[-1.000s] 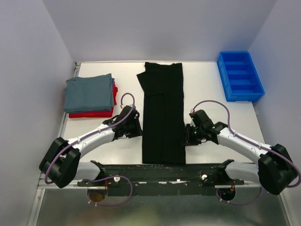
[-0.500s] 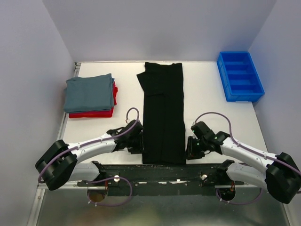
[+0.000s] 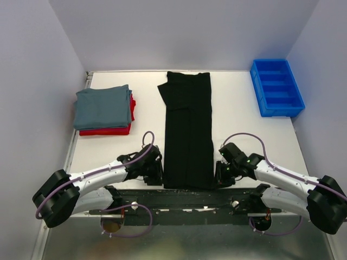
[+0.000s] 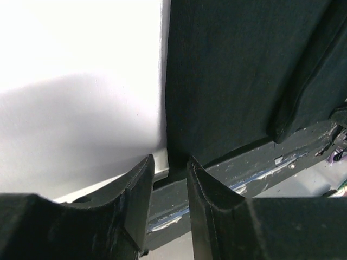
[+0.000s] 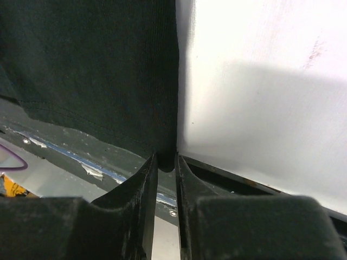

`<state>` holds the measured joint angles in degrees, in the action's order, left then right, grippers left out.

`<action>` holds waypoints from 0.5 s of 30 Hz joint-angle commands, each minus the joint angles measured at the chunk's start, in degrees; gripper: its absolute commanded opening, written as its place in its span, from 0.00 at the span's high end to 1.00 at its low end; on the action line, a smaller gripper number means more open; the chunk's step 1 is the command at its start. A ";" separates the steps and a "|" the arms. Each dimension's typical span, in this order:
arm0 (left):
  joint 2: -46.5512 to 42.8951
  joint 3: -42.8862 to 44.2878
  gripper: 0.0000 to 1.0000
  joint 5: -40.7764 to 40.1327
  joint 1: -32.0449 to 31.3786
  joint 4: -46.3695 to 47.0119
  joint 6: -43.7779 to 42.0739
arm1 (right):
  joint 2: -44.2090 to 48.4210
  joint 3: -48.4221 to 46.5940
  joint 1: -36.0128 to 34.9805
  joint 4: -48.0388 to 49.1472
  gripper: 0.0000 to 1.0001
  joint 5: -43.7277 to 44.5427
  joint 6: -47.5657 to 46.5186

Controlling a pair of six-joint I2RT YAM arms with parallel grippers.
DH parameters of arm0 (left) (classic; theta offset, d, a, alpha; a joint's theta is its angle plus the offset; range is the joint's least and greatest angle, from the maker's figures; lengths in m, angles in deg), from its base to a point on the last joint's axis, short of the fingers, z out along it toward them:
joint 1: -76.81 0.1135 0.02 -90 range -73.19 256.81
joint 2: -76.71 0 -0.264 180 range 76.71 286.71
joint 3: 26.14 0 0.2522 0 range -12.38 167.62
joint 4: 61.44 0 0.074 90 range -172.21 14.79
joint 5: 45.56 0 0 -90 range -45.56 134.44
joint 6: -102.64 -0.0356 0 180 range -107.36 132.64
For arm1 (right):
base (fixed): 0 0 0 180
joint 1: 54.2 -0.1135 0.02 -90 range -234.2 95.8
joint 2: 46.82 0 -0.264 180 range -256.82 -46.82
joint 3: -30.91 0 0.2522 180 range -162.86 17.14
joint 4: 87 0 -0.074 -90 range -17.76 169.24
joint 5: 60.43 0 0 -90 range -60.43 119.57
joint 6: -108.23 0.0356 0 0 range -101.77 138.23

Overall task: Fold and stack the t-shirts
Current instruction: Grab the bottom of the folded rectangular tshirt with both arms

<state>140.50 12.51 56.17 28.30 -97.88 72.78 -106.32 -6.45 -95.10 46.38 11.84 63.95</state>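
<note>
The black t-shirt [image 3: 187, 130] lies folded into a long strip down the table's middle, its near hem at the front edge. My left gripper [image 3: 158, 174] is at the strip's near left corner; in the left wrist view [image 4: 171, 162] the jaws stand a little apart with the shirt [image 4: 233, 70] corner at their tips. My right gripper [image 3: 218, 176] is at the near right corner; in the right wrist view [image 5: 166, 157] the jaws are closed on the shirt [image 5: 97, 65] corner. The slate grey-blue t-shirt [image 3: 103, 106] lies folded on the folded red t-shirt [image 3: 108, 130] at the left.
A blue plastic bin [image 3: 276, 88] stands at the back right. The dark metal frame [image 3: 184, 197] with the arm bases runs along the table's near edge, just under both grippers. Walls close in the left, back and right sides.
Both grippers have slid along the strip's sides toward the near edge, from about its lower third down to its two near corners. The shirts have not moved.
</note>
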 commanded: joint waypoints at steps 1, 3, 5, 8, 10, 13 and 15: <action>-1.04 -0.89 0.56 3.82 -0.27 -1.06 1.12 | 0.27 0.39 -0.67 -0.71 0.74 -2.13 1.22; -0.25 -0.89 0.57 4.01 -0.27 0.00 1.38 | 0.44 -0.05 -0.67 -1.32 0.74 -1.86 1.22; 0.80 -1.41 0.59 4.97 -0.27 1.66 1.56 | 0.88 -0.40 -0.67 -1.50 0.75 -1.69 1.22; 1.51 -2.21 0.69 5.76 -0.27 3.34 1.91 | 1.15 -0.58 -0.67 -1.59 0.78 -1.42 1.48; 1.34 -1.60 0.79 5.15 -0.35 2.03 1.65 | 1.15 -0.75 -0.67 -1.68 0.82 -1.51 1.48; -0.33 -1.24 0.97 4.27 -0.36 0.09 1.38 | 1.32 -1.54 -0.67 -2.29 0.98 -1.69 1.13; -1.64 -0.89 1.00 4.36 -0.36 -0.35 1.73 | 1.76 -2.76 -0.75 -3.95 0.99 -1.08 0.96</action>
<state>141.44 11.33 59.95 28.30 -96.11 73.94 -105.89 -6.69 -95.39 45.87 11.36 64.78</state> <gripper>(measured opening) 0.053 0.026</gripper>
